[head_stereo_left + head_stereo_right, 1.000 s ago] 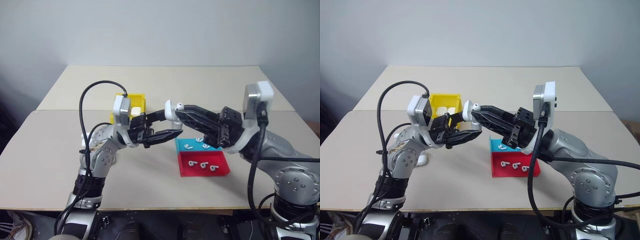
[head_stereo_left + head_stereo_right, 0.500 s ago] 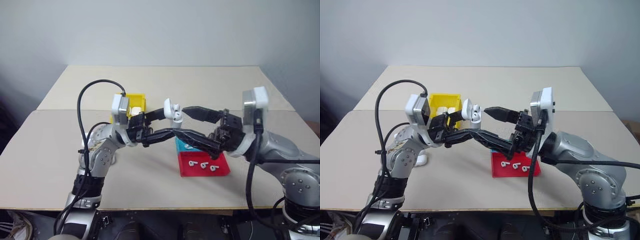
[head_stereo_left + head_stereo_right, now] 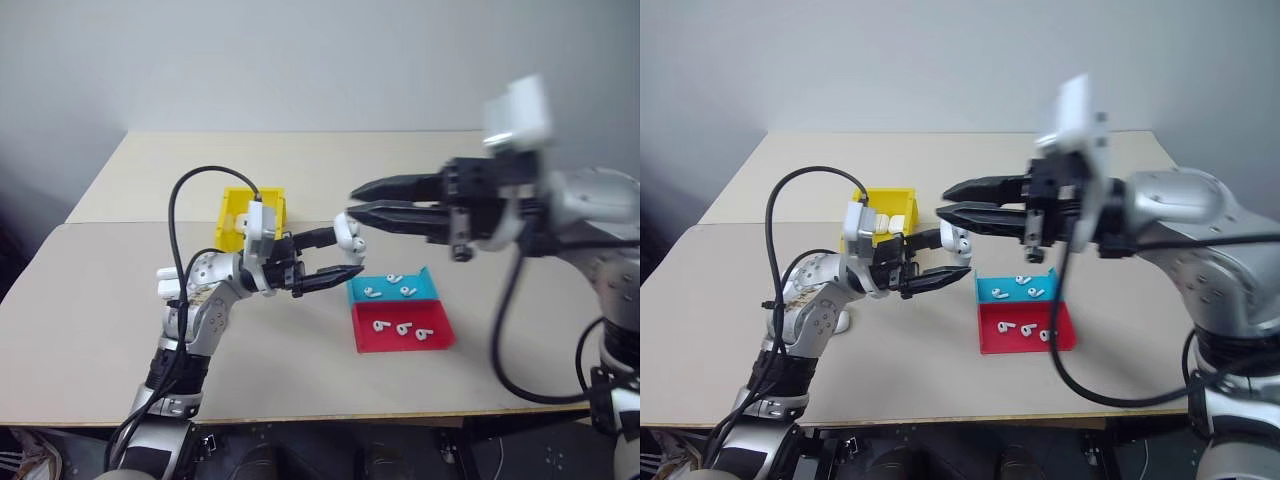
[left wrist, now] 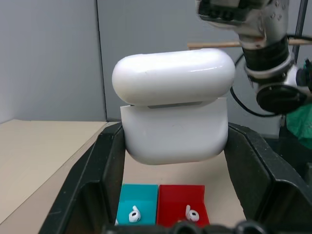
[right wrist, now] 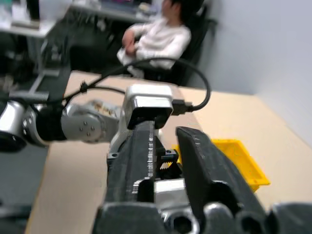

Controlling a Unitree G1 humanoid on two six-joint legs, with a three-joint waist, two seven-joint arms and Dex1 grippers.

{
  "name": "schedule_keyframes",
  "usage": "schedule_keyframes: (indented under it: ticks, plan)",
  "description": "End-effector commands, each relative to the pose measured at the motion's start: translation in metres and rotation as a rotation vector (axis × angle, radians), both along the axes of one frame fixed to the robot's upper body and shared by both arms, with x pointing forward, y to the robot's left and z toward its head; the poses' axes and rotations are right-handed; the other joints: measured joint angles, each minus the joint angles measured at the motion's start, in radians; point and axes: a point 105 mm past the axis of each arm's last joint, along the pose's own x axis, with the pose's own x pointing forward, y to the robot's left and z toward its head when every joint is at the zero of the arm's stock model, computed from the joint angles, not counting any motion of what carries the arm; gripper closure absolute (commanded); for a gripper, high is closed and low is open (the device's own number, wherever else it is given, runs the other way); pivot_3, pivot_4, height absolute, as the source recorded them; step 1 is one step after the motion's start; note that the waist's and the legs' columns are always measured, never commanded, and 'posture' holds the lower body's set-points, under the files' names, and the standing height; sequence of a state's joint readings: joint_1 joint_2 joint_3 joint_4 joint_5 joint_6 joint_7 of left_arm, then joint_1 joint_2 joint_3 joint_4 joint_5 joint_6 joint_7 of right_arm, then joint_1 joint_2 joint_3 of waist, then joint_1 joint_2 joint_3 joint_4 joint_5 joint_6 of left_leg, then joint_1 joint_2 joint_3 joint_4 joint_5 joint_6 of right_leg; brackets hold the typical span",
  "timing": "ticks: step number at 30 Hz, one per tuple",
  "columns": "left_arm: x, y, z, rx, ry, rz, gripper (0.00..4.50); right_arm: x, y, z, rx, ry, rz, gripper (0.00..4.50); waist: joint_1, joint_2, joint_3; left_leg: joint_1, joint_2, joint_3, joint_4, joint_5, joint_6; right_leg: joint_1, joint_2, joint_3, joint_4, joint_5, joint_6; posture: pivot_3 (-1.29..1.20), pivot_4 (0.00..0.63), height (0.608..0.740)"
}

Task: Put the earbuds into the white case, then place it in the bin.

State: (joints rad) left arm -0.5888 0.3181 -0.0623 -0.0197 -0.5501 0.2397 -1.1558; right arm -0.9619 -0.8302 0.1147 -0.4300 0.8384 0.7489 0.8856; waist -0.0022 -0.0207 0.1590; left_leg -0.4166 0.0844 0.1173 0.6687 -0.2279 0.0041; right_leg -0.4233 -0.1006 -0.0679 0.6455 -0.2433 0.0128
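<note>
Left gripper: clamped on the white case, one black finger on each side, held up over the middle of the desk. In the left wrist view the case sits squeezed between both fingers.

White case: in the air, lid open and tipped back, with a thin gap showing under it in the left wrist view. It hangs between the bin and the tray, touching neither.

Right gripper: lifted above the desk, pointing across toward the case, its two fingers drawn nearly together with a narrow slit between them and nothing held. Its tips sit just above and beside the case.

Earbuds: six loose ones lying in the tray, three in the teal half and three in the red half.

Tray: teal half toward the desk's far edge, red half toward the near edge, right of the desk's centre.

Bin: yellow, toward the far left of the desk behind the left arm, with white cases inside it.

Extra white object: on the desk beside the left arm; what it is, I can't tell.

Person: seated in a chair beyond the desk, seen in the right wrist view.
</note>
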Motion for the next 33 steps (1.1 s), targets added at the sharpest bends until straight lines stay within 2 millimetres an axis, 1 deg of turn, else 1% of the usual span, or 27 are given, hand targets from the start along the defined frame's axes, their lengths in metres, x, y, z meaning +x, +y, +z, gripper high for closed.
schedule_keyframes:
  ticks: [1,4,7,11,13,15,17,19,20,21,22,24,26,27,30,33]
  plan:
    - [0.004,-0.003,0.009,0.007,-0.064,0.049,1.73,0.005,0.011,0.002,-0.108,-0.081,0.022,4.46,0.003,0.0,0.0,0.0,0.0,0.0,0.0,0.0,0.0,0.0,0.0,0.0,0.0,0.0,0.0,0.0,0.15,0.74]
    - [0.006,-0.001,0.013,-0.005,-0.067,0.058,1.73,0.016,0.019,-0.004,-0.191,-0.119,0.007,4.46,0.006,0.0,0.0,0.0,0.0,0.001,0.001,0.0,0.0,0.0,-0.001,0.0,0.0,0.0,0.0,0.0,0.15,0.74]
    - [0.006,0.0,0.014,-0.006,-0.071,0.068,1.73,0.024,0.016,-0.011,-0.271,-0.156,-0.013,4.46,0.011,0.0,0.0,-0.001,0.0,0.001,0.002,0.0,0.0,0.0,-0.001,-0.001,0.0,0.0,0.0,0.0,0.15,0.74]
    - [0.002,0.006,0.023,-0.06,-0.085,0.088,1.73,0.033,-0.001,-0.018,-0.312,-0.144,-0.056,4.46,0.014,0.0,0.0,-0.002,0.0,0.001,0.002,0.0,0.0,0.0,-0.001,-0.001,0.0,0.0,0.0,0.0,0.15,0.74]
    - [0.0,0.01,0.029,-0.09,-0.09,0.107,1.73,0.04,-0.011,-0.017,-0.292,-0.13,-0.111,4.46,0.014,0.0,0.0,-0.002,0.0,0.001,0.003,0.0,0.0,0.0,-0.001,-0.001,0.0,0.0,0.0,0.0,0.15,0.74]
    - [0.0,0.014,0.031,-0.099,-0.096,0.14,1.73,0.042,-0.018,-0.011,-0.241,-0.101,-0.148,4.46,0.013,0.0,0.0,-0.002,0.0,0.001,0.003,0.0,0.0,0.0,-0.001,-0.001,0.0,0.0,0.0,0.0,0.15,0.74]
    - [0.003,0.022,0.031,-0.11,-0.093,0.222,1.73,0.039,-0.023,0.003,-0.103,-0.06,-0.161,4.46,0.012,0.0,0.0,-0.002,0.0,0.001,0.003,0.0,0.0,0.0,-0.001,-0.001,0.0,0.0,0.0,0.0,0.15,0.74]
    - [0.01,0.029,0.033,-0.13,-0.073,0.328,1.73,0.039,-0.028,0.021,0.069,-0.039,-0.209,4.46,0.013,0.0,0.0,-0.001,0.0,0.0,0.003,0.0,0.0,0.0,-0.001,-0.001,0.001,0.0,0.0,0.0,0.15,0.74]
    - [0.018,0.034,0.036,-0.151,-0.061,0.411,1.73,0.041,-0.034,0.031,0.181,-0.016,-0.237,4.46,0.013,0.0,0.0,-0.001,0.0,0.0,0.003,0.0,0.0,0.0,-0.001,-0.002,0.001,0.0,0.0,0.0,0.15,0.74]
    - [0.024,0.039,0.038,-0.173,-0.048,0.488,1.73,0.042,-0.041,0.036,0.275,0.018,-0.265,4.46,0.013,0.0,0.0,-0.001,0.0,0.0,0.003,0.0,0.0,0.0,-0.001,-0.001,0.001,0.0,0.0,0.0,0.15,0.74]
    - [0.03,0.045,0.041,-0.199,-0.038,0.564,1.73,0.043,-0.048,0.038,0.345,0.05,-0.296,4.46,0.014,0.0,0.0,-0.001,0.0,0.0,0.003,0.0,0.0,0.001,-0.001,-0.002,0.001,0.0,0.0,0.0,0.15,0.74]
    - [0.054,0.067,0.046,-0.247,0.016,0.817,1.73,0.045,-0.065,0.012,0.371,0.104,-0.401,4.46,0.024,-0.001,0.0,-0.001,-0.001,-0.002,0.003,0.0,0.0,0.004,-0.002,-0.004,0.0,0.0,0.0,0.0,0.15,0.74]
    - [0.072,0.083,0.042,-0.24,0.055,1.0,1.73,0.041,-0.068,-0.014,0.324,0.126,-0.458,4.46,0.035,-0.001,-0.001,-0.002,-0.001,-0.002,0.003,0.0,0.001,0.004,-0.003,-0.005,-0.001,0.001,0.001,0.0,0.15,0.74]
    - [0.076,0.086,0.039,-0.226,0.067,1.042,1.73,0.04,-0.068,-0.019,0.311,0.132,-0.469,4.46,0.035,-0.001,-0.001,-0.002,-0.001,-0.003,0.005,-0.001,0.002,0.004,-0.003,-0.005,-0.002,0.001,0.001,0.0,0.15,0.74]
    - [0.095,0.091,0.02,-0.108,0.095,1.168,1.73,0.041,-0.068,-0.039,0.234,0.109,-0.522,4.46,0.028,-0.001,-0.001,-0.004,-0.003,-0.001,0.005,-0.001,0.002,0.0,-0.005,-0.002,0.001,0.002,0.002,0.0,0.15,0.74]
    - [0.109,0.088,0.007,-0.041,0.116,1.206,1.73,0.041,-0.067,-0.045,0.224,0.117,-0.537,4.46,0.025,-0.001,-0.001,-0.004,-0.003,-0.001,0.005,-0.001,0.002,0.001,-0.004,-0.003,0.0,0.001,0.002,0.0,0.15,0.74]
